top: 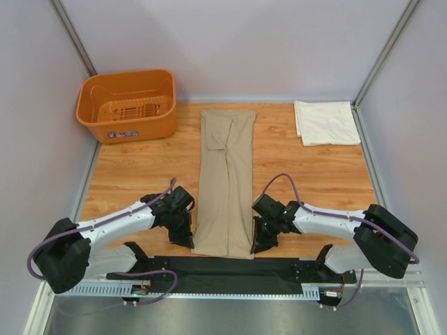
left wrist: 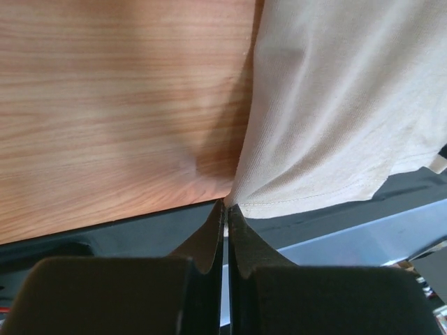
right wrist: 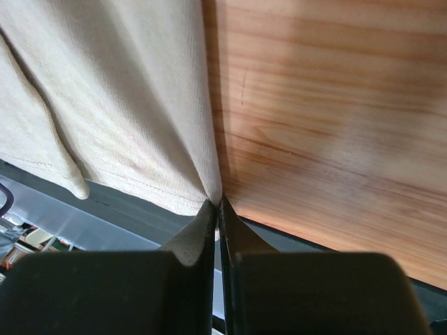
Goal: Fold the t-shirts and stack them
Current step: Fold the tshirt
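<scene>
From above, the tan shirt [top: 225, 181] lies in a long strip down the middle of the table [top: 140, 167]. The left gripper [top: 183, 239] and right gripper [top: 260, 244] are at its near corners. Only the wrist cameras show both jaws shut tight, each pinching a hem corner. The cream shirt [top: 326, 122] sits folded far right, the orange basket [top: 129, 75] far left.

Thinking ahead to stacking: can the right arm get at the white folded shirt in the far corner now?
Probably not yet: the right gripper is shut on the tan shirt's near hem. Nothing stands between it and the white shirt otherwise.
</scene>
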Controlling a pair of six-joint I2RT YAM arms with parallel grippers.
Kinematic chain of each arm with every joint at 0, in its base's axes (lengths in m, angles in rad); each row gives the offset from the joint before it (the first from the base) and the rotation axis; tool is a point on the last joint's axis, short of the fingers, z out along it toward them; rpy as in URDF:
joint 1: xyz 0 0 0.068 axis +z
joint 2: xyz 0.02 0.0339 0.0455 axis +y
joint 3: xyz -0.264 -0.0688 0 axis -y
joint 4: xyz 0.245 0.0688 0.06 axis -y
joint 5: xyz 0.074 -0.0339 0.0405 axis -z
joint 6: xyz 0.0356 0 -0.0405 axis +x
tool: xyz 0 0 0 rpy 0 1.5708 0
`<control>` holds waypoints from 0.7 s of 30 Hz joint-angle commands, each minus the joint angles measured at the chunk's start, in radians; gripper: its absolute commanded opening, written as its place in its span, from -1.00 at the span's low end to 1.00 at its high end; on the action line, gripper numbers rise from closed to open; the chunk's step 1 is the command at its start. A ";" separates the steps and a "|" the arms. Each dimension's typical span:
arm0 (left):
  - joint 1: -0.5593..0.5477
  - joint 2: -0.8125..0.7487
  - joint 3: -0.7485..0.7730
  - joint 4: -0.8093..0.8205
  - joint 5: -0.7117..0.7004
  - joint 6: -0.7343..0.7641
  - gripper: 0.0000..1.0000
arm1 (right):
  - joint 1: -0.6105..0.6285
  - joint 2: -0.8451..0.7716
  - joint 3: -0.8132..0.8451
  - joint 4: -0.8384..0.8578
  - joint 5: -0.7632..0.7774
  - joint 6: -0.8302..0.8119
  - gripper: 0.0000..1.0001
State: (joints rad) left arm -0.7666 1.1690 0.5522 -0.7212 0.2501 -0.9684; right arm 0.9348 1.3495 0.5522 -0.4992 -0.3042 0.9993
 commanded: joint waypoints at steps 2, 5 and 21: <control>0.004 -0.017 -0.041 -0.026 0.003 -0.020 -1.00 | 0.007 -0.027 -0.061 0.033 -0.002 0.025 -1.00; 0.004 0.001 -0.055 -0.012 0.029 -0.021 -1.00 | 0.006 -0.017 -0.060 0.057 -0.019 0.022 -0.99; 0.004 -0.130 -0.117 0.043 0.094 -0.036 -1.00 | 0.013 -0.114 -0.071 0.059 -0.036 0.073 -1.00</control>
State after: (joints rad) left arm -0.7593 1.0790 0.4133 -0.6411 0.3244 -1.0061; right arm 0.9409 1.2816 0.4587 -0.3817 -0.3687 1.0554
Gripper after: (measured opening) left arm 0.007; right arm 0.009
